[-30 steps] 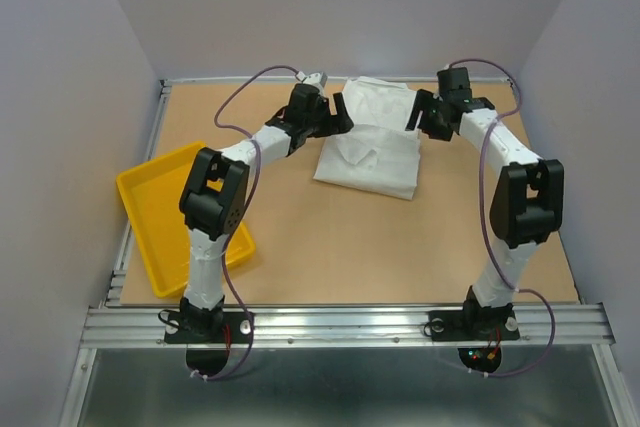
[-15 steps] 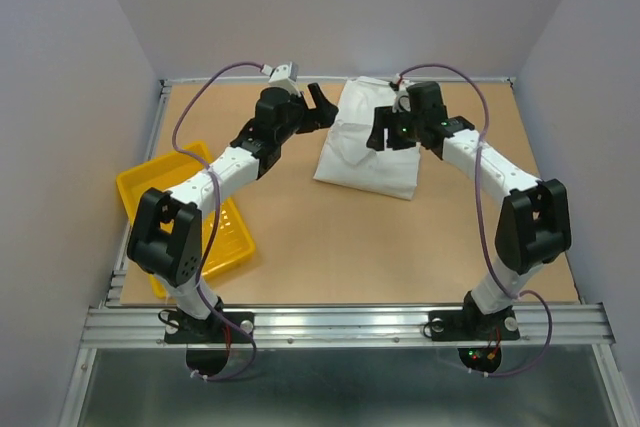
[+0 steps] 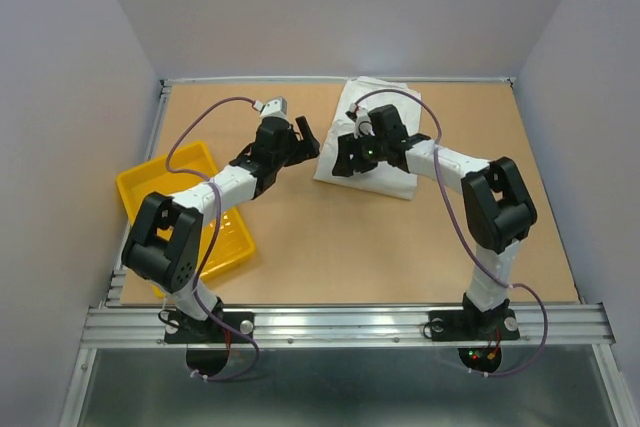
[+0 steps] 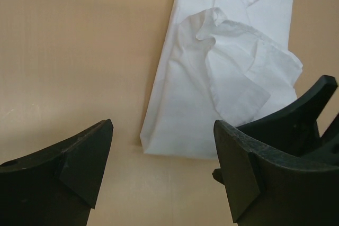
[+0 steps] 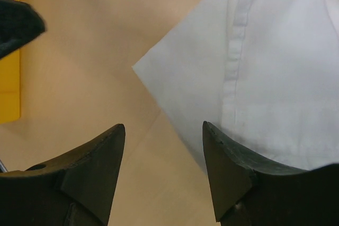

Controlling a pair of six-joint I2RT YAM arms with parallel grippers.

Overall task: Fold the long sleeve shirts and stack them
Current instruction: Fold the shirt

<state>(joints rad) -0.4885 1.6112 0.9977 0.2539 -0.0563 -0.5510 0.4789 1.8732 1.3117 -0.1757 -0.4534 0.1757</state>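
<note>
Left gripper (image 3: 305,137): spread wide, empty, hovered just beside folded white shirt (image 3: 392,183) lying far-centre on table (image 3: 320,247). Right gripper (image 3: 345,160): parted, empty, over shirt's near-left corner, likely lining up next fold.

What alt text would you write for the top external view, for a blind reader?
A folded white shirt lies at the far middle of a brown table, with both arms reaching in: the open left claw beside its left edge, the open right claw over its near left corner. A yellow tray sits at the left.
</note>
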